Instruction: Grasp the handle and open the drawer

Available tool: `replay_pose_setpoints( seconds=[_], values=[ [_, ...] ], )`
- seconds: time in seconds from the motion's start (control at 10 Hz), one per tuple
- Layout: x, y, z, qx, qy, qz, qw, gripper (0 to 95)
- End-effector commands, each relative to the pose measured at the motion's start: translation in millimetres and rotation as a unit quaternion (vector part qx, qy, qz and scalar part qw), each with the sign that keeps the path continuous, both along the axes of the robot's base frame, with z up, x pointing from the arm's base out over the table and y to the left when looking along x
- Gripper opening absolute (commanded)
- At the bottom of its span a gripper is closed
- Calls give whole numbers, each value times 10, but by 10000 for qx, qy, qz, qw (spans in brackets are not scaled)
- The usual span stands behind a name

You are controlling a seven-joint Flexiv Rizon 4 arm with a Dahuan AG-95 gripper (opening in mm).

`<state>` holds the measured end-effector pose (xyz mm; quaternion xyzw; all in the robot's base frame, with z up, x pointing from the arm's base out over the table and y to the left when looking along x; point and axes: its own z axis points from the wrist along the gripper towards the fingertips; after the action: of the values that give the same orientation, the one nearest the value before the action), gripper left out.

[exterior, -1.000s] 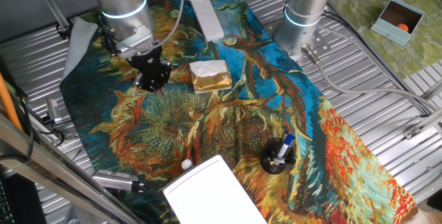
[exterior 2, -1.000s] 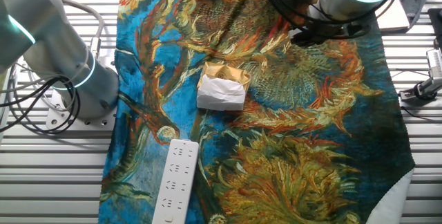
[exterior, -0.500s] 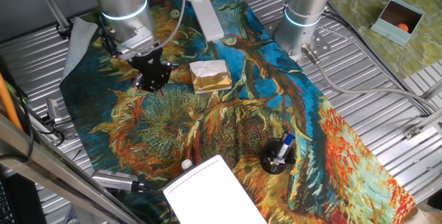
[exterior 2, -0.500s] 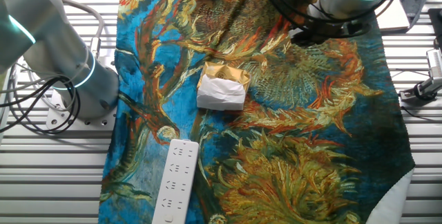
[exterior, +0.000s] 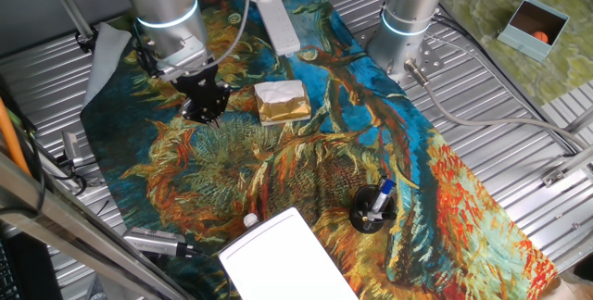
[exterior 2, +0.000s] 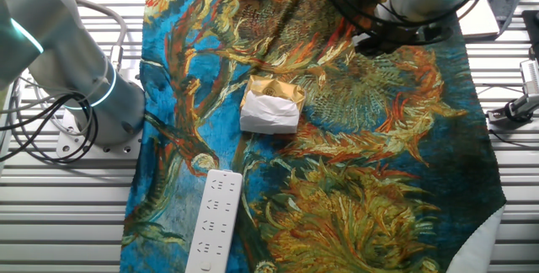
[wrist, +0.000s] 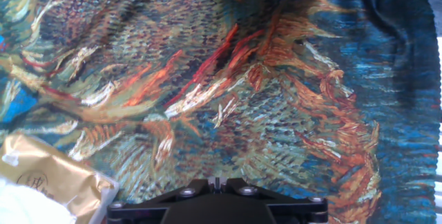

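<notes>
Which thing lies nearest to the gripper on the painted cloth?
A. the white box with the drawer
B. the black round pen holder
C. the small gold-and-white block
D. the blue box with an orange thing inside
C: in one fixed view the gripper hangs just beside the small gold-and-white block, while the pen holder and the white box sit at the far end of the cloth.

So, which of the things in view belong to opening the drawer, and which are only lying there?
For the job:
the handle
the drawer
the end effector

Only lying about:
the gold-and-white block
the black pen holder
the long white bar
the blue box, off the cloth
</notes>
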<state>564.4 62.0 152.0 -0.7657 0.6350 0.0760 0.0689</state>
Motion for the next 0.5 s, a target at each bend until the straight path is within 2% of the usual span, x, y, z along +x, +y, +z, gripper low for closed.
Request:
replay_pose_setpoints(
  seconds=[0.1,0.3,0.5],
  values=[
    [-1,1,8,-2,-3,-6,10000,0],
    [-3,0,8,20,-30,133,9999,0],
    [26,32,-3,37,6,157,9999,0]
  ],
)
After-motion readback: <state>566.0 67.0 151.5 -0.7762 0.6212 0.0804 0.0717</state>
